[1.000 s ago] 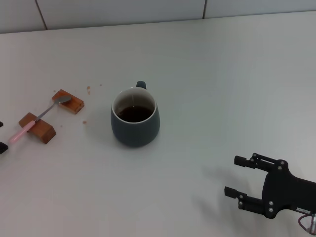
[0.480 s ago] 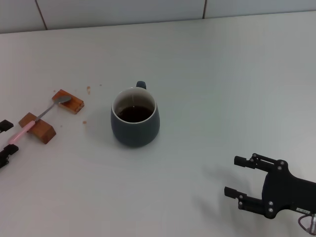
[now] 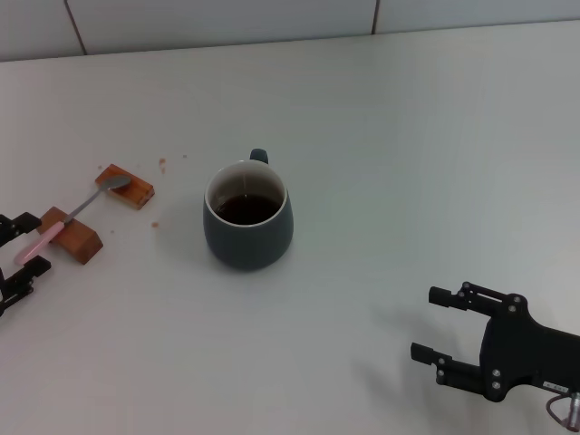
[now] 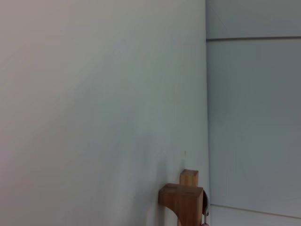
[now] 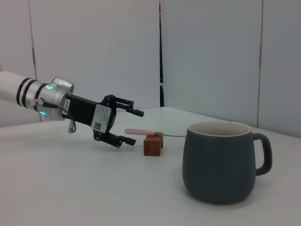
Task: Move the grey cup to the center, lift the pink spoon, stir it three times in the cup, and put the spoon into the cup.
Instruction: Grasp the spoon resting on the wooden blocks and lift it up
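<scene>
Head view shows my left gripper [image 3: 25, 243] spread wide around the tip of the pink spoon [image 3: 56, 230], which lies across two wooden blocks [image 3: 74, 237]; next I judge I must close on its handle. The grey cup [image 3: 247, 216] sits mid-table, my right gripper [image 3: 437, 324] open, idle. The head and right wrist views show the handle raised off the table.

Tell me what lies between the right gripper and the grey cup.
Nothing: in the head view, bare white table separates the open right gripper from the grey cup.

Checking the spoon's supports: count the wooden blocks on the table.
2. One wooden block sits under the spoon bowl; the other block sits under its pink handle, left of the cup.
</scene>
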### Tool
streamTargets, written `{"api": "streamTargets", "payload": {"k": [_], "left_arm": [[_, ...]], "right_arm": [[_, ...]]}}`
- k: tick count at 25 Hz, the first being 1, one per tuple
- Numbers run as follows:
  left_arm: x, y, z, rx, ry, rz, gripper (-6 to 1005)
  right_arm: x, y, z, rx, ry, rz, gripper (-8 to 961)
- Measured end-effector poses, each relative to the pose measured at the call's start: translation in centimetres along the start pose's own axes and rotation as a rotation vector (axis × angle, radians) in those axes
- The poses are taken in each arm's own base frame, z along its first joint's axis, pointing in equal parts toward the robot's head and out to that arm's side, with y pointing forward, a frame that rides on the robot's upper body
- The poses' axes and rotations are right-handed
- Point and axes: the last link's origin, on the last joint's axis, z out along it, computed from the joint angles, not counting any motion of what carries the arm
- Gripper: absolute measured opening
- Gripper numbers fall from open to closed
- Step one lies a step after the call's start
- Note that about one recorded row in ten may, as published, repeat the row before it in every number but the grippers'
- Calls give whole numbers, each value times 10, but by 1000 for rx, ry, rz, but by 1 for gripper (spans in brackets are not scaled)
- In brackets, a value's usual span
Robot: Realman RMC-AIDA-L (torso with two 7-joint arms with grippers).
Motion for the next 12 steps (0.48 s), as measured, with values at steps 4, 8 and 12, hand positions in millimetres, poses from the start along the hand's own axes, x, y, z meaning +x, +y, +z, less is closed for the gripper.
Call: {"api": "streamTargets", "payload": {"k": [4, 8, 12], "left_arm": [[0, 1, 4, 2, 1, 3, 714], [0, 1, 7, 5, -1, 4, 714], [-1, 0, 11, 16, -1, 10, 713]], "right_arm": [[0, 0, 0, 1, -3, 1, 729], [-1, 0, 0, 4, -6, 3, 729], [-1, 0, 0, 5, -8, 6, 729]]}}
